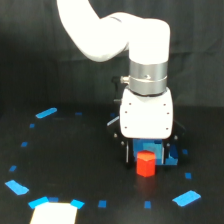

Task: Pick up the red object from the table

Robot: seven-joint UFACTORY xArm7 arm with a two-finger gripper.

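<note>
We are looking at the arm (112,32) coming down from the top of the exterior view, bending to a silver ring (147,75) and then to the white body of the gripper (146,150). The gripper is pointing down over the table (75,160), on the exterior view's right side of the middle. The red block (145,164) is sitting just under the white body, at its lower edge, and it is looking narrower than this body. We are seeing dark finger parts on both sides of the block and some blue pieces right behind it, but we cannot tell if the jaws are touching the block or how wide they are standing, because this area is small and blurred. We also cannot tell if the block is resting on the table or is a little above it. Around the gripper, blue tape marks are lying on the black surface: a long one (46,113) far on the exterior view's left, a bigger patch (186,198) near the lower right, and another (16,187) at the lower left. A pale, bright shape (54,214) is showing at the bottom edge.
</note>
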